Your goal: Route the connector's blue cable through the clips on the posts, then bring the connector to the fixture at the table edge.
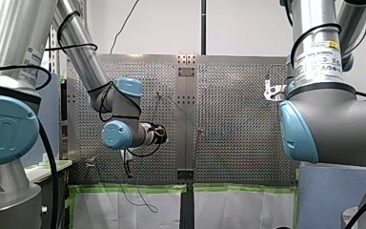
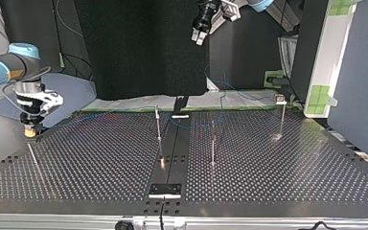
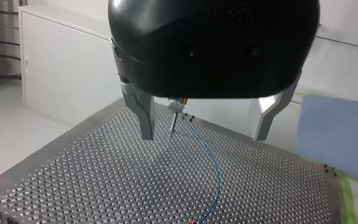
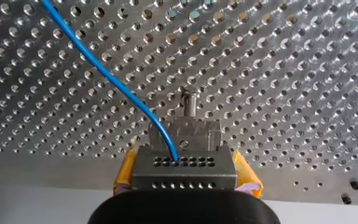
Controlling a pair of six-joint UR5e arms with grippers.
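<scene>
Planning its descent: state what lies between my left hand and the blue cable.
Nothing: in the left wrist view, the open left hand hangs over the blue cable with only air between.

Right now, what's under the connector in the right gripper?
A grey metal fixture with an upright pin, on the perforated table. The connector, clamped between the yellow pads, covers the fixture's near part, so whether they touch is hidden.

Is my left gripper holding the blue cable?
No, the left gripper is open with nothing between its fingers; the blue cable runs from a post ahead of it.
</scene>
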